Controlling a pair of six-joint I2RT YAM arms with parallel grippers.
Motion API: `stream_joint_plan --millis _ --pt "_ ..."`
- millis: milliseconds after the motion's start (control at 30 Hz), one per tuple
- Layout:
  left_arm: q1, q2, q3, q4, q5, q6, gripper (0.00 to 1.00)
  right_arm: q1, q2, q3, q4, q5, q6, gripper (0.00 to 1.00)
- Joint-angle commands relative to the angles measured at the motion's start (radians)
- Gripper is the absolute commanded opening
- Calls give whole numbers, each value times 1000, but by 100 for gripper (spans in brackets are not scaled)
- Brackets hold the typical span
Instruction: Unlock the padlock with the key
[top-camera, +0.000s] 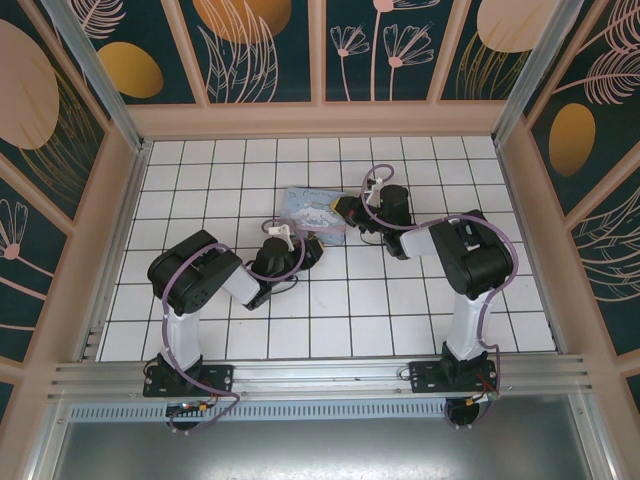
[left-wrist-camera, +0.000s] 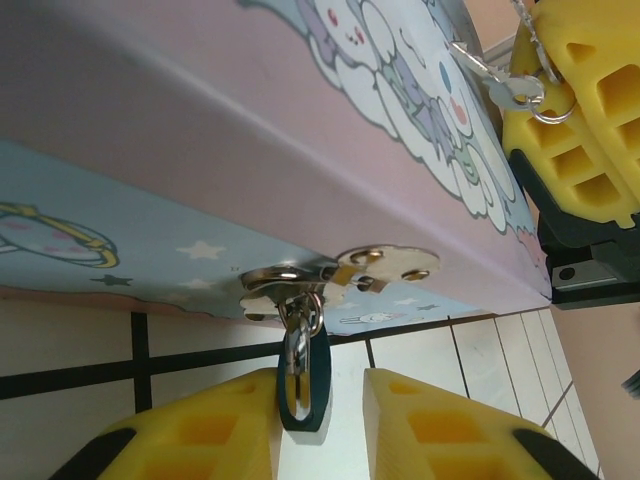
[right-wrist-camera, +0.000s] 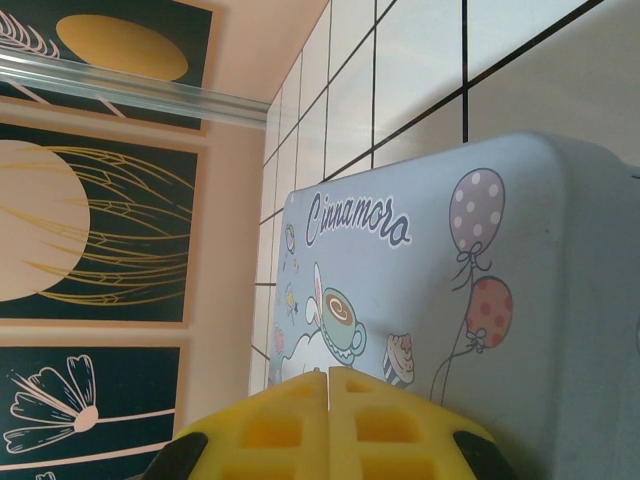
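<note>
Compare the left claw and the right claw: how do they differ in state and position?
The left claw is open, with the padlock between its fingers; the right claw is shut. The left claw sits below the box's hasp, while the right claw faces the printed lid, with the key beside it. Both have yellow fingers.

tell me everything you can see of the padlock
The padlock is tiny: a dark bluish-grey body under a thin shiny metal shackle. The shackle is threaded through the loop of the hasp on the box, so it hangs roughly upright between the left gripper's yellow fingers, seemingly against one and apart from the other.
</note>
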Motion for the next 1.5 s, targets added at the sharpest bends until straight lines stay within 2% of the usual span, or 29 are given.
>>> stream_joint_plan --millis 0,367,500,667,1000,1267,1467 --pt "-3 16 0 10 -16 -7 27 14 41 -26 -42 -9 2 0" --pt "-3 19 12 -11 -24 -15 19 14 42 -23 -42 -10 1 0" --pt "-4 19 20 -35 -38 -32 34 14 43 -24 -39 -10 3 0" --pt "-3 17 40 -69 -52 -53 35 14 45 -27 -33 -10 7 0" --pt "-3 29 48 -95 -88 -74 22 14 53 -34 -15 -16 17 0" --pt "-4 17 60 -110 -66 -70 1 11 42 -24 -19 -32 18 0" --pt "-4 -34 53 -154 -41 -76 0 7 -31 -23 -48 -45 0 0"
